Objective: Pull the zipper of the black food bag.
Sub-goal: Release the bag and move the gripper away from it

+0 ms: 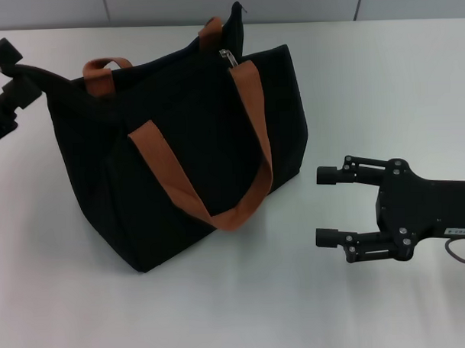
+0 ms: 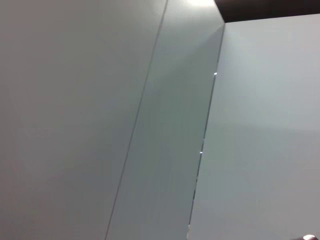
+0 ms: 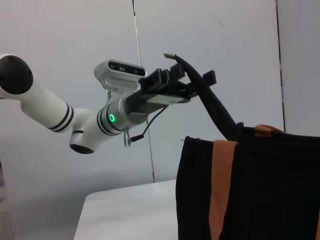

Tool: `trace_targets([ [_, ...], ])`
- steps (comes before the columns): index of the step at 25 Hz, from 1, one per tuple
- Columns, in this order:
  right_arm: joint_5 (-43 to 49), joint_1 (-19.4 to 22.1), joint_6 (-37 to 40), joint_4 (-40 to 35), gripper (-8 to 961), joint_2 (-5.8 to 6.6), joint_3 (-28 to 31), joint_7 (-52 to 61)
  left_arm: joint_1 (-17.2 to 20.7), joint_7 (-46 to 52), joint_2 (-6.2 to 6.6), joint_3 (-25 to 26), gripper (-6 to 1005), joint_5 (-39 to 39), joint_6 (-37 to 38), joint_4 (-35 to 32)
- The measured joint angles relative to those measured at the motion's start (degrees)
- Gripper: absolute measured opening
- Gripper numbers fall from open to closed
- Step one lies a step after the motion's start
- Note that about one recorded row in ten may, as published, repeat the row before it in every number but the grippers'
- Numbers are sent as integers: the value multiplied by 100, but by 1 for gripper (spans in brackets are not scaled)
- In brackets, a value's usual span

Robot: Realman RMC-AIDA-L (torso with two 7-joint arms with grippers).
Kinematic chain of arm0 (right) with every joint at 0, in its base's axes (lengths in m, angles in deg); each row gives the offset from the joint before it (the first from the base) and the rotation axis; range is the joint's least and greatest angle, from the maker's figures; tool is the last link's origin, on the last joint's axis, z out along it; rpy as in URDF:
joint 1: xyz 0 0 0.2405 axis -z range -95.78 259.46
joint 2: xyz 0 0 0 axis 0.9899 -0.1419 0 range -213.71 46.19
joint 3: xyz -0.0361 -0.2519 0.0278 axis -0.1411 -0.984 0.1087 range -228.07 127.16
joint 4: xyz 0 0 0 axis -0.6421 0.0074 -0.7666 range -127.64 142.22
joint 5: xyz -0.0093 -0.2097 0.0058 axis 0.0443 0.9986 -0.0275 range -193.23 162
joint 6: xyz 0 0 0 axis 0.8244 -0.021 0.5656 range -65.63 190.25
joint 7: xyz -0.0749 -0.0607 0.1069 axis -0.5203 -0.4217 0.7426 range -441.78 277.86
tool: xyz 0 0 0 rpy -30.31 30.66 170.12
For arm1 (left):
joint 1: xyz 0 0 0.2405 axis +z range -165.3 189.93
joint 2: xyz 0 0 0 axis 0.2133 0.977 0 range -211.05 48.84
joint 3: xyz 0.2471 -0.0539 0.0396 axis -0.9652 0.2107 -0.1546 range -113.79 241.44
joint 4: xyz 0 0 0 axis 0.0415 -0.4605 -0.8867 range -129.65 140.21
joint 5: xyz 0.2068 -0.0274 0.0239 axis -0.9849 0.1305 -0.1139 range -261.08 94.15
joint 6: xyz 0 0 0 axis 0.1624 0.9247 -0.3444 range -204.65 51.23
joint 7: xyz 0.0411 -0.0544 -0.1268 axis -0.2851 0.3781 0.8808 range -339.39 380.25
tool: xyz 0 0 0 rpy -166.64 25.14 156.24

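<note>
Black bag, orange-brown straps, silver zipper, all on a white table; both grippers black.

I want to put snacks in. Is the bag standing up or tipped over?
Standing up. The bag sits on the table, handles on top.

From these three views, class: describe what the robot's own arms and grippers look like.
The left arm is glossy white with black bands, a glowing green ring, a thin black cable and a white wrist camera. Both the left gripper and the right gripper are matt black, with slim fingers held by silver screws.
</note>
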Motion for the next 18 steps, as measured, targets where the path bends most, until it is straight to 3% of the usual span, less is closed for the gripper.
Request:
trace_targets([
  [3,0,0,-84,33,820,-7,-22,-2,-14,-82,-123,-14,679,78,26,-162],
  [7,0,0,-140,36,820,-27,-23,-4,5,-86,-161,-59,808,266,69,-202],
  [13,0,0,-232,36,820,-54,-23,-6,-27,-173,-296,-363,808,612,88,-349],
  [18,0,-18,-253,36,820,-54,-23,-7,-126,-229,-333,-344,808,946,79,-386],
])
